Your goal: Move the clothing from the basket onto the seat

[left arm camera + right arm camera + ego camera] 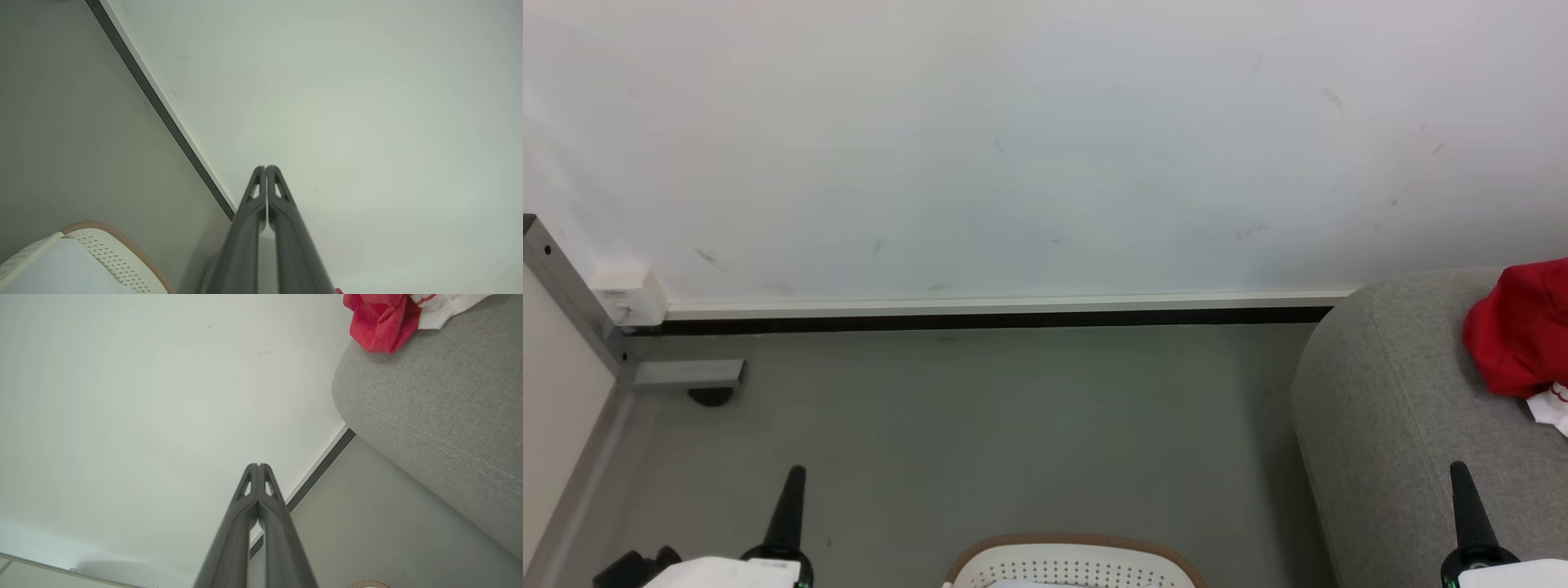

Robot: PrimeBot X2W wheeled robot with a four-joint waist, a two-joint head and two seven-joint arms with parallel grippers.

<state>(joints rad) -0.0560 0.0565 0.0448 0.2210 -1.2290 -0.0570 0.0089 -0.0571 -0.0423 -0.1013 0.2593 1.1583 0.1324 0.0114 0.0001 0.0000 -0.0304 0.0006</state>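
Pointing up nearest: left gripper (791, 482) and right gripper (1460, 478), fingers of each pressed together, empty. Basket (1078, 542) between them. Farther right, red clothing (1519, 327) lay bunched on seat (1388, 408). Likely soft, light, floppy; pinch raised fold.

A large light grey upholstered seat (1380, 408) with a rounded padded edge stands at the right, against the plain white wall (1029, 147). On it lies a bunched bright red soft garment (1519, 335), cut off by the picture's right edge, with a bit of white fabric (1553, 404) touching its lower side. At bottom centre, on the grey floor (1013, 408), the far end of an oval white perforated plastic basket (1078, 541) with a tan-brown rim shows. The left hand (796, 474) and the right hand (1459, 469) each rise as one dark tapered point, the right in front of the seat. A grey metal frame (572, 286) stands at the far left.
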